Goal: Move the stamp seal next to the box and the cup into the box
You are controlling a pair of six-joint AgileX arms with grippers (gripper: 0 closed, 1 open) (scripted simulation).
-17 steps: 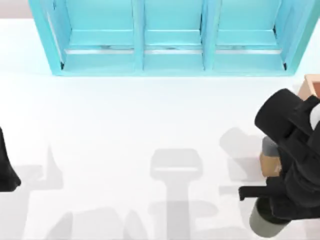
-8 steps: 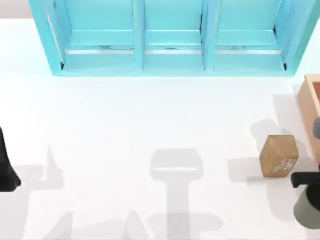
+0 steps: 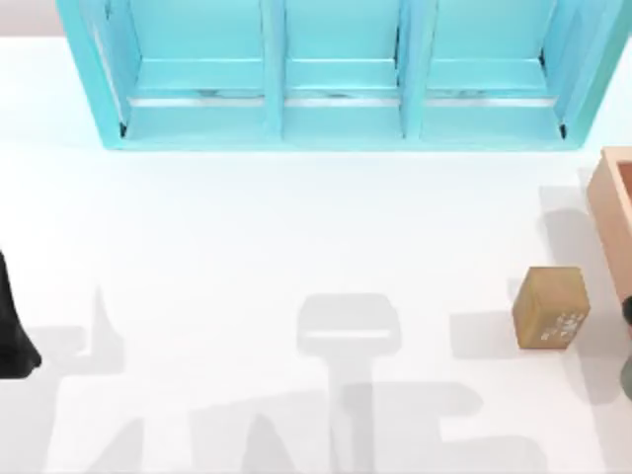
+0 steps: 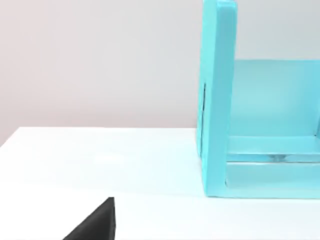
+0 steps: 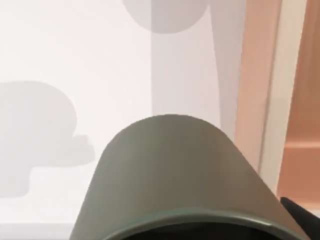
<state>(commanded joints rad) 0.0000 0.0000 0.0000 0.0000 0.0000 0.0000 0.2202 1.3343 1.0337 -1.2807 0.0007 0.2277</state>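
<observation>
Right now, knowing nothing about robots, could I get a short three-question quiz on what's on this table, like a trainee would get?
1. True or false: the small tan-brown wooden-looking stamp seal with pale markings lies inside the large light orange-peach open box.
2. What stands along the upper edge of the white table in the top view? A: a big turquoise shelf unit. B: a red wire basket. C: a steel sink.
3. Fill in: in the right wrist view, the thing nearest the camera, the round dark olive-grey cup, has the wall of the peach ___ beside it.

Key: 1 false, it stands on the table beside the box; 2 A; 3 box.
</observation>
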